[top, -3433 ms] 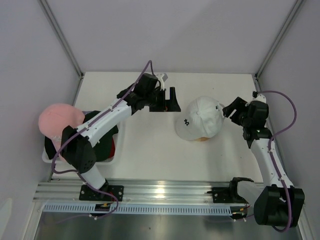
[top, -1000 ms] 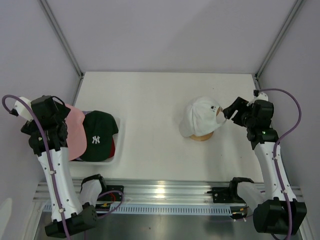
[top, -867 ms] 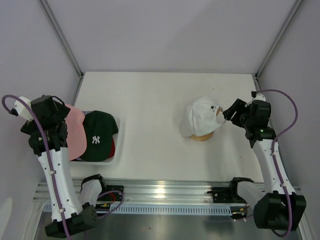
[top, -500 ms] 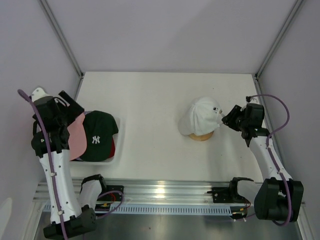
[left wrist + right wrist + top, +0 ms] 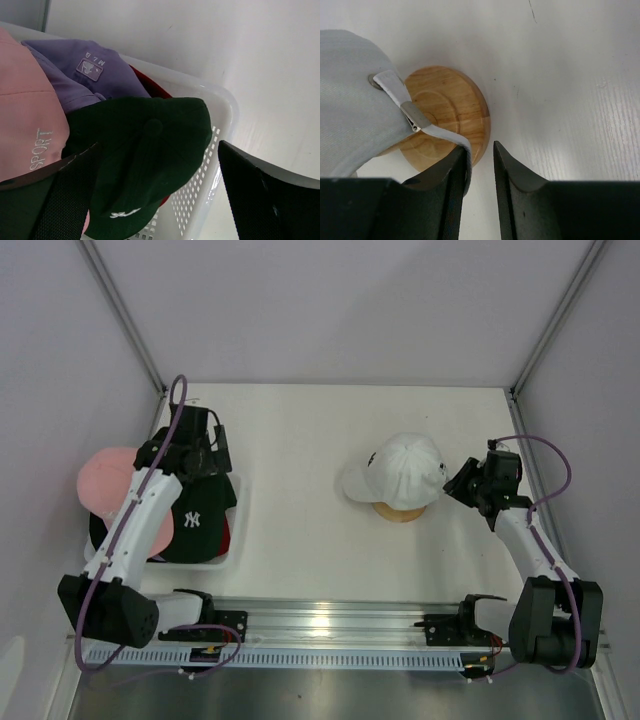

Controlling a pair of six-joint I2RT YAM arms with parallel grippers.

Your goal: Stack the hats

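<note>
The white cap [image 5: 405, 462] sits on the wooden stand [image 5: 400, 512] toward 3 o'clock on the table. Its long axis runs 9 to 3, with the brim pointing to 9 o'clock and the back strap [image 5: 400, 95] at 3 o'clock. The right gripper [image 5: 462, 483] is just beside the cap at its 3 o'clock and is by far the nearer arm. In the wrist view its jaws are narrow, and the strap's end lies against the inner face of one finger [image 5: 455, 172]. I cannot tell whether the strap is actually pinched. Any straightening of the cap probably depends on that strap, so a slip there could twist the cap on the stand.

Well apart, at 9 o'clock, the white basket [image 5: 220, 107] holds the other caps: a dark cap [image 5: 150, 150] on top, a pink cap [image 5: 110, 475] at its 9 o'clock, and lavender [image 5: 85, 65] and red [image 5: 150, 90] ones tucked beneath. The left gripper [image 5: 159, 150] hangs over the dark cap with its jaws wide and holds nothing.
</note>
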